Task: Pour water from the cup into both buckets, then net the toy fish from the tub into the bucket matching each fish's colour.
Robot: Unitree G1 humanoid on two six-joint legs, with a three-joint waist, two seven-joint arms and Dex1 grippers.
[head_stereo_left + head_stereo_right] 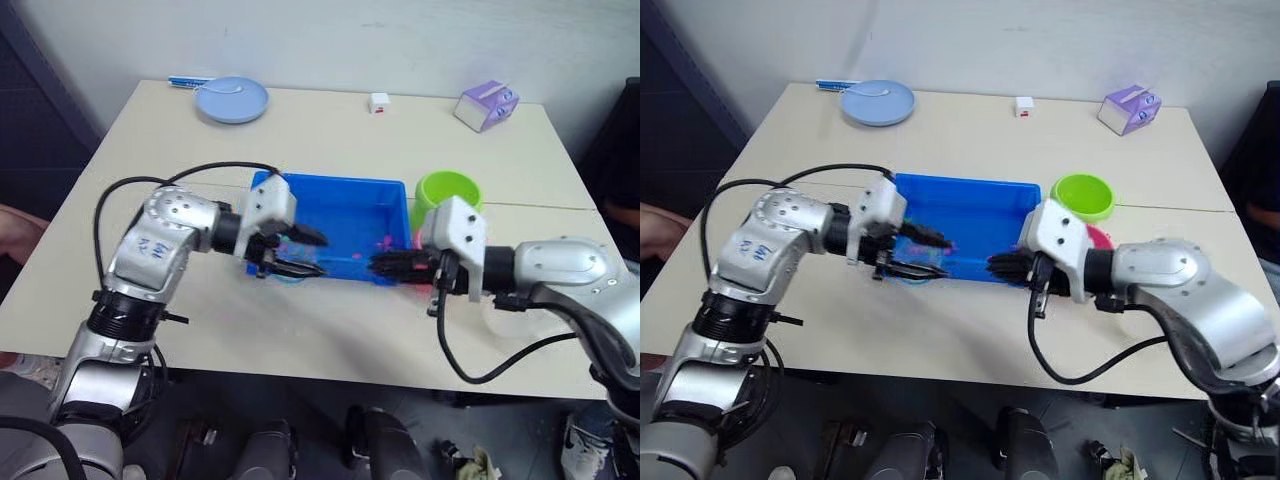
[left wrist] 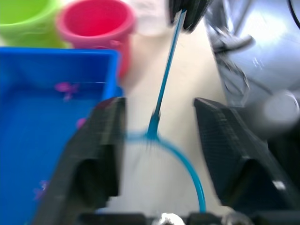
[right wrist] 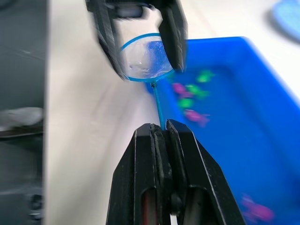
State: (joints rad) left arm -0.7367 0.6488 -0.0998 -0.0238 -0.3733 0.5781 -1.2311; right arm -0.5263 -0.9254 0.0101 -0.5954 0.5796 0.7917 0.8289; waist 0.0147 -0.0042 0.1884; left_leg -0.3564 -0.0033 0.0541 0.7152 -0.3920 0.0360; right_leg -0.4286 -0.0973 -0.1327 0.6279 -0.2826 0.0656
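The right end effector (image 3: 161,129) is pinching the net (image 3: 144,61) by its thin stick. The net's hoop is sitting between the half-open fingers of the left end effector (image 2: 159,140), just beside the tub (image 1: 350,215) with the toy fish (image 3: 187,89).

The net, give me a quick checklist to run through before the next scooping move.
1. Right gripper shut on the net's handle: ok.
2. Net hoop between the left gripper's open fingers, not clamped: ok.
3. Hoop over the tub: not ok, it sits beside the near wall over the table.
4. Toy fish in the tub: ok.
5. Green bucket and pink bucket upright: ok.
6. Water in buckets: cannot tell.
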